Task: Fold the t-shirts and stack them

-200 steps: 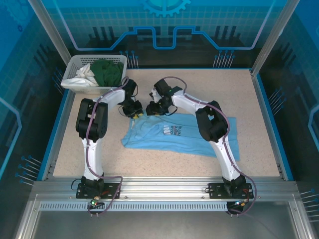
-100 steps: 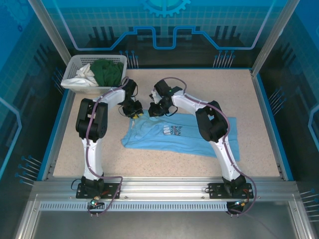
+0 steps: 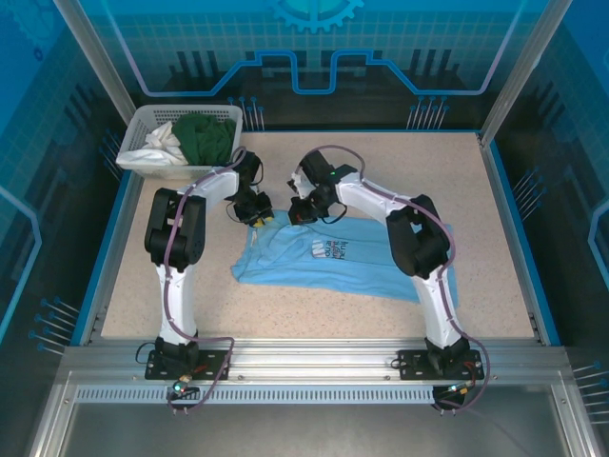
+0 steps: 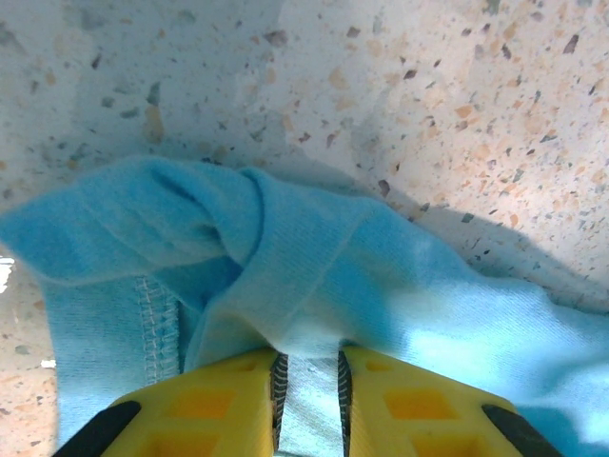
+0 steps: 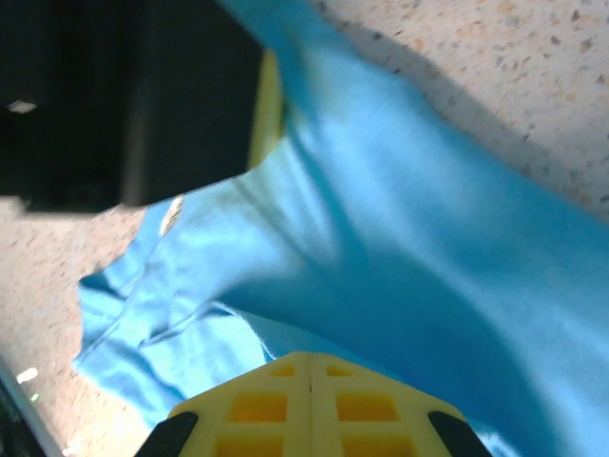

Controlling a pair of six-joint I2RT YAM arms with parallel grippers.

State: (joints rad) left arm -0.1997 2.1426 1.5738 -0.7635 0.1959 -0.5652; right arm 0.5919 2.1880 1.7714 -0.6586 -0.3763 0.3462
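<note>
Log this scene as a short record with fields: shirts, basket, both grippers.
spread shirt: light blue t-shirt, flat on the table, chest print facing up, far edge bunched
bin: basket at the far left corner, holding a dark green garment and a white garment
left: left gripper partly closed on the shirt's far edge, cloth pinched between its fingers
right: right gripper shut on nothing, above the shirt, close beside the left
folding: not yet done

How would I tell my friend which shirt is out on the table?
Find the speckled table. The light blue t-shirt lies spread out near its middle. Unlike the dark green garment and white garment bunched in the basket at the far-left corner, it has a chest print.
</note>
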